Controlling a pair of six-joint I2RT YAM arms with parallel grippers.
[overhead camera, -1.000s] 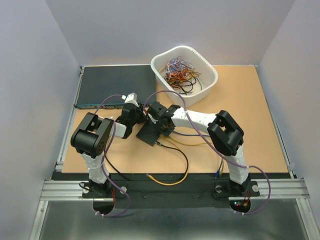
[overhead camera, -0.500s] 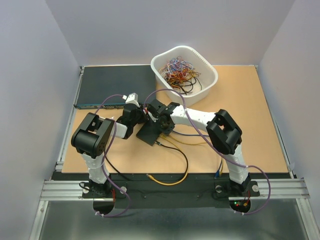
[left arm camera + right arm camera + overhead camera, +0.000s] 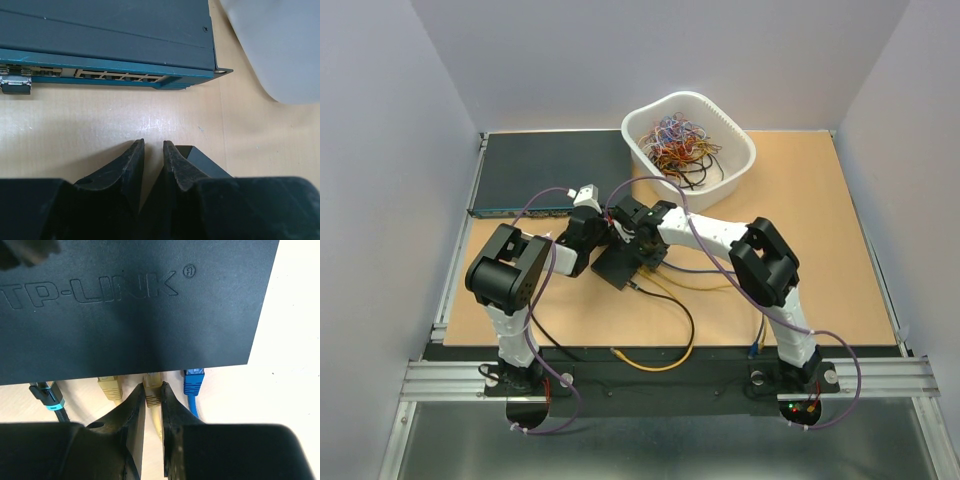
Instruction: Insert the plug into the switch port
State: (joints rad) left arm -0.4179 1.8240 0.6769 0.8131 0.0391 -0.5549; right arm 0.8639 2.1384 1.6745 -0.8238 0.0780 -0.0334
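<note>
**A:** How should this push go?

**B:** I'd drive the right gripper (image 3: pixel 151 405) straight along the plug (image 3: pixel 151 386), level and without twist. Its nose is already at the near edge of the black switch (image 3: pixel 135 305). The switch looks light and may slide, so it wants bracing.

**A:** Is it seated?

**B:** I cannot tell. The switch port is hidden under that edge. The plug is 1 of 4 there, between a second beige plug (image 3: pixel 110 386) and a blue plug (image 3: pixel 193 381).

**A:** And the grip?

**B:** The right fingers are clamped on the plug's boot, with the cable trailing back between them.

**A:** The left gripper (image 3: pixel 152 150)?

**B:** Its fingers are nearly together, with only a slit between them and nothing held. 1 finger lies against the switch's corner. Beyond it are the rack unit (image 3: pixel 110 35) and the white bin (image 3: pixel 280 45).
</note>
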